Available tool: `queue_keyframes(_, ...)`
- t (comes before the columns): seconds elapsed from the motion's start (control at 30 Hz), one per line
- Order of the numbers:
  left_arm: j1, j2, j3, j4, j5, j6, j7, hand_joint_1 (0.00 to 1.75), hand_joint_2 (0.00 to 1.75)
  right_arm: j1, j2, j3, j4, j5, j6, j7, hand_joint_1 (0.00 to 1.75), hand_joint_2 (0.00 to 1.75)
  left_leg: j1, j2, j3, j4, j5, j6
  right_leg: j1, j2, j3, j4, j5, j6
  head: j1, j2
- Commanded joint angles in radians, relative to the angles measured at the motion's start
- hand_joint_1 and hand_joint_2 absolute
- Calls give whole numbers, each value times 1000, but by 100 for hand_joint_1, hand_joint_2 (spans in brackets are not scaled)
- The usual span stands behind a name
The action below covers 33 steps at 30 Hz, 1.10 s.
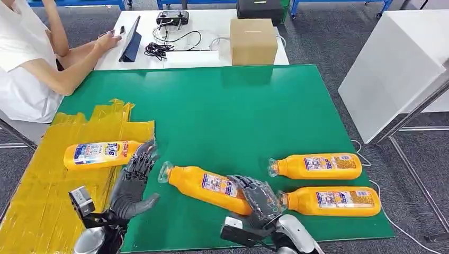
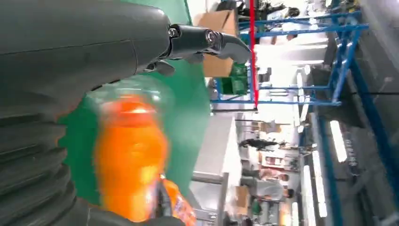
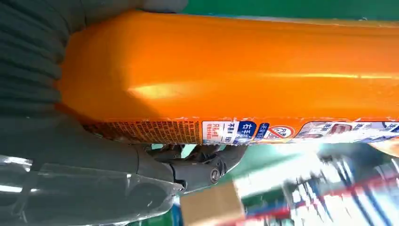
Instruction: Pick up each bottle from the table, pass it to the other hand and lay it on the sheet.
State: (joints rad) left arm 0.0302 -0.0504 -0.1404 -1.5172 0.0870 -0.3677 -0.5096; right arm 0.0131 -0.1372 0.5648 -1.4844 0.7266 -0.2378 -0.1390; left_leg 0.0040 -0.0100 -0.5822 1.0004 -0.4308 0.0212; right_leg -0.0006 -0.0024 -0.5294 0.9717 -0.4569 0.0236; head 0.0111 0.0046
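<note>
Right hand (image 1: pixel 258 201): wrapped around the base end of an orange detergent bottle (image 1: pixel 207 186), fingers over the top, thumb side hidden beneath. Bottle tilted across the near middle of the green table (image 1: pixel 238 106), clear cap end pointing far-left toward the left hand. Whether held clear of the table or resting on it: cannot tell. In the right wrist view, same held bottle (image 3: pixel 235 75) close up, label strip along one edge, fingers (image 3: pixel 207 165) curled under it, small print unreadable.

Left hand (image 1: pixel 132 182): open wide, fingers spread and straight, holding nothing, palm turned toward the held bottle's cap. Fingertips near, possibly touching, the neck end of a second orange bottle (image 1: pixel 103 154) lying on its side on the yellow sheet (image 1: pixel 47 196) at the near-left of the table; contact hard to judge. In the left wrist view, thumb (image 2: pixel 207 40) extended, blurred orange bottle (image 2: pixel 129 155) with clear cap just beyond the palm, not gripped.

Two more orange bottles lying on their sides at the near right of the table, one (image 1: pixel 316 166) just beyond the other (image 1: pixel 331 201), caps pointing left; nearer one's cap just beside the right hand.

Far edge: cardboard box (image 1: pixel 253 41), tangled black cable (image 1: pixel 159 50), and a seated person's forearm (image 1: pixel 74 66), body cut off at the left.
</note>
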Motion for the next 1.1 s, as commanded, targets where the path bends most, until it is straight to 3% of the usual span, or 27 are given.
queue_keyframes(0.03,-7,-1,6,-43,-37,75,84,0,175,65,205,-235,-64,-130,-122,-111,175,175,0,1,1,0,-1,-1,0,1,0,0,0,0,-1,0)
queue_keyframes(0.2,-49,11,-40,-7,-100,152,171,0,175,59,230,-249,-35,-187,-148,-131,175,175,0,0,2,0,0,-1,0,-1,2,-1,0,0,0,0)
queue_keyframes(0.37,-54,8,-44,-5,-102,155,175,0,175,59,231,-248,-32,-188,-148,-131,175,175,-1,0,2,0,0,0,0,0,2,-1,0,0,0,0)
queue_keyframes(0.5,-94,41,-125,28,-78,137,231,0,175,36,240,-230,1,-213,-156,-145,175,175,0,1,5,-1,-1,-1,1,-1,5,-3,-1,0,0,0)
queue_keyframes(0.73,-201,43,-205,114,144,43,307,0,175,-63,269,-121,127,-244,-143,-189,175,175,0,2,2,-1,1,-1,0,1,2,-1,1,0,0,0)
queue_keyframes(1.1,-239,52,-244,122,199,44,326,0,175,-107,288,-65,198,-223,-171,-185,175,175,1,3,5,-1,-1,-1,1,2,5,-3,0,0,0,0)
